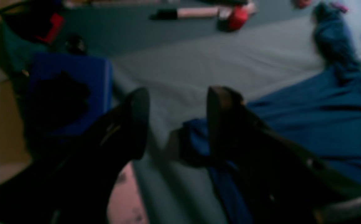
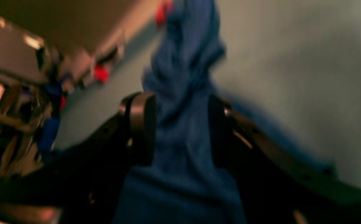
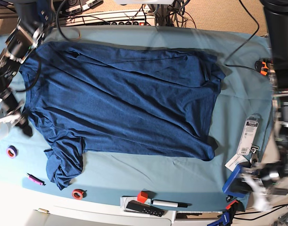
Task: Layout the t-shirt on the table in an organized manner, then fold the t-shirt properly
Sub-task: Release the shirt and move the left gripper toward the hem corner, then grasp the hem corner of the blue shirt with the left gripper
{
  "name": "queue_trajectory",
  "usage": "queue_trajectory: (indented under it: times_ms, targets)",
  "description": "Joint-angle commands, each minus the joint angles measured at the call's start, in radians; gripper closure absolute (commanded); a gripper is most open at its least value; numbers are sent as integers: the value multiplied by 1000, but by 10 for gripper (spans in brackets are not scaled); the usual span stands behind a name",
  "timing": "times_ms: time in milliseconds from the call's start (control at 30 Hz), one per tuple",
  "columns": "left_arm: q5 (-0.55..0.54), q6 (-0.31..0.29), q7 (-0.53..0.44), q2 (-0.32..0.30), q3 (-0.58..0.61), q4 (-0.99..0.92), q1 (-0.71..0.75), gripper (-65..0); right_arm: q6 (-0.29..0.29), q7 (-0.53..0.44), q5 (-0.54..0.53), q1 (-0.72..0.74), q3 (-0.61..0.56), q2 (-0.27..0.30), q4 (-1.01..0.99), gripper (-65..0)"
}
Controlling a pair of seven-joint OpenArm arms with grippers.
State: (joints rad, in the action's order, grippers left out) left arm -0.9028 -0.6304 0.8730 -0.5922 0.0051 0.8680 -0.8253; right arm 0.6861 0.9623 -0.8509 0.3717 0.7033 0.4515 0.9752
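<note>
A dark blue t-shirt (image 3: 120,99) lies spread, wrinkled, across the teal-covered worktop (image 3: 238,108). The left pincer (image 1: 177,124) stands partly open at the worktop's edge, nothing between its jaws, shirt cloth just beside one finger. The right pincer (image 2: 182,130) is partly open and empty above the t-shirt.

T-shirt (image 3: 125,99) matt heathered knit; table (image 3: 238,117) smooth cloth cover
</note>
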Motion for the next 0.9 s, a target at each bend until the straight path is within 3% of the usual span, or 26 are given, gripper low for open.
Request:
queue_trajectory:
  times_ms: [0,67,167,233,367,467,633,867]
  targets:
    - [-23,1,-8,-36,-10,14,-31,-278,12,-22,31,50,1,25,16,-270]
    - [-27,1,-8,-77,-10,14,-24,-278,12,-52,157,100,-24,26,16,-280]
    - [-26,2,-5,-110,-10,13,-14,-278,8,-182,339,154,-105,29,16,-343]
    - [-26,4,-5,-117,-10,13,-6,-278,-54,-245,434,182,-177,28,9,-384]
    - [-26,1,-9,-116,-10,13,21,-278,-132,-270,566,241,-324,29,-50,-391]
    - [-26,0,-9,-106,-10,13,42,-278,-166,-286,595,288,-393,32,-149,-391]
    - [-30,-10,-9,-100,-10,13,70,-278,-163,-322,608,352,-408,60,-339,-391]
    - [-63,-25,-8,-100,-10,14,75,-278,-163,-321,642,333,-408,95,-389,-391]
